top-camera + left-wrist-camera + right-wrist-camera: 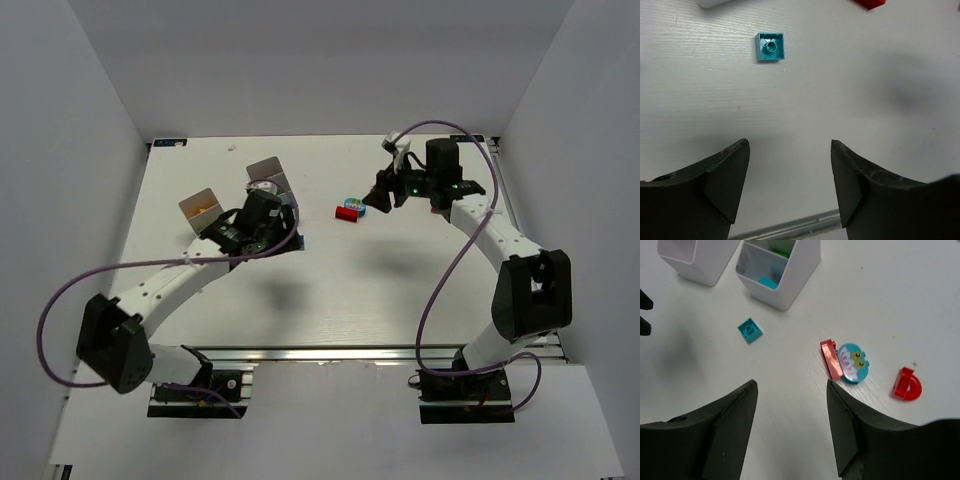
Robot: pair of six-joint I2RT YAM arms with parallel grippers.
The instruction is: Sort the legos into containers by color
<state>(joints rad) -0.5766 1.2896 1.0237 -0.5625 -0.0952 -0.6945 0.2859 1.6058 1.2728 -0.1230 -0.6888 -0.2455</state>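
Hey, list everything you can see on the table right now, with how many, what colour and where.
Bins: two, white, side by side, far left of table.
Binned pieces: at least two, teal and green, in one bin.
Teal brick: one, loose beside the bins.
Red brick: one, mid-table, beside the round piece.
Round piece: one, teal with pink and white.
Red arched piece: one, apart from these.
Table: one, white.
Left end effector: black, open, empty, near the teal brick.
Right end effector: black, open, empty, near the red brick.
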